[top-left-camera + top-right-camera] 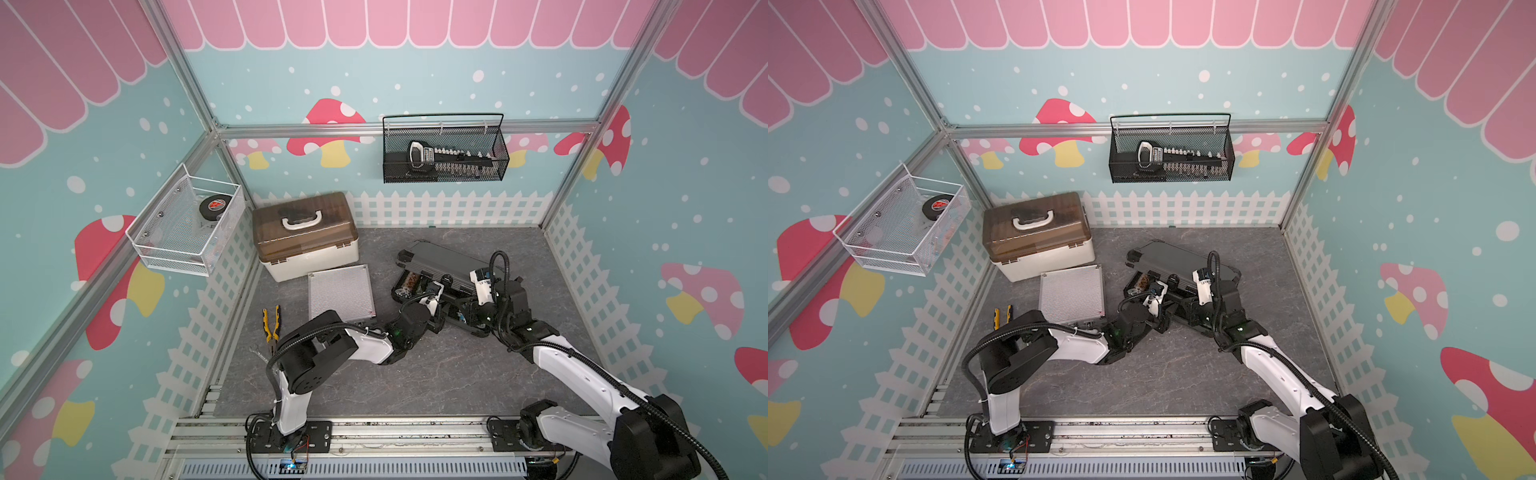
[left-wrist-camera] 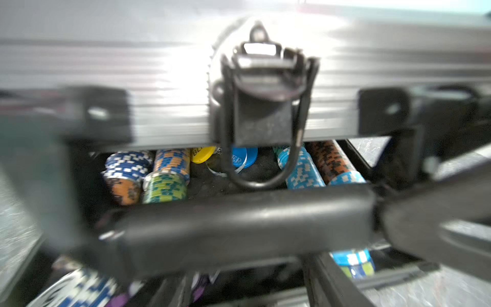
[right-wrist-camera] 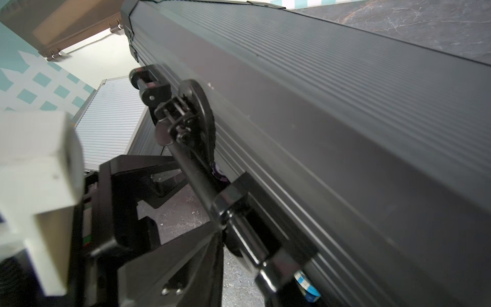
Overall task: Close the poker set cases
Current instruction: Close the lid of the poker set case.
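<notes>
left wrist: chips [image 2: 303, 172] under raised dark case [image 2: 159, 119] lid, left jaws spread | right jaws: cannot tell

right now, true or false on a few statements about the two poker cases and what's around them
1. The silver ribbed case lies shut on the table. True.
2. The dark grey case has its lid fully down. False: the lid stands ajar, with poker chips showing in the gap.
3. The yellow-handled pliers lie on the silver ribbed case. False: they lie on the table, apart from it.
4. A hockey puck sits in the white mesh basket. True.
5. The left gripper and right gripper are both at the dark grey case's front edge. True.
</notes>
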Controlling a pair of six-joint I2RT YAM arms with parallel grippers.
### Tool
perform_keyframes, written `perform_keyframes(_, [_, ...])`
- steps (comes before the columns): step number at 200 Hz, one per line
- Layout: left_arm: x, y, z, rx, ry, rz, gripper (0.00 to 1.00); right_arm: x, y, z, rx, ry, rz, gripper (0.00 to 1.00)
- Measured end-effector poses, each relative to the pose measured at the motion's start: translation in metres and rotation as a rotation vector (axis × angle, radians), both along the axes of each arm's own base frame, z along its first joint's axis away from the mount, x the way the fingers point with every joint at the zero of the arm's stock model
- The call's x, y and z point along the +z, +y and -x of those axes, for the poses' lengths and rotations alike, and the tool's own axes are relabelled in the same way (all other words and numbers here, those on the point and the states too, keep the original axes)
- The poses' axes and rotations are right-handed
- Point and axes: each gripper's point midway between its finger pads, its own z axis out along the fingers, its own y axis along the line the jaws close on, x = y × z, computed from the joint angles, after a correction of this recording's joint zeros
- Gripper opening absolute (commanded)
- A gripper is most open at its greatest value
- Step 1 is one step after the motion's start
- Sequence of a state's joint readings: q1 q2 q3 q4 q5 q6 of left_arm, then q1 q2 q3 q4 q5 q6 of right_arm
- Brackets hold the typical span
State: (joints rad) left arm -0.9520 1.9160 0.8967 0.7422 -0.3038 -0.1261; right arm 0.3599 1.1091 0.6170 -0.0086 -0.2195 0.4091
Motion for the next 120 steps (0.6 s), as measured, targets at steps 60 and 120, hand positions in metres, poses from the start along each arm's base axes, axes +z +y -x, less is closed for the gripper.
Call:
perform_keyframes(60, [0.026,0.039,0.023,0.059,-0.031,-0.021,0.63,-0.022,-0.002,0.012,-0.009,0.033,0.026,0.15])
perform_keyframes(120, [0.056,0.06,0.02,0.147,-0.097,-0.02,0.64,-0.034,0.0,0.017,-0.012,0.051,0.063,0.15])
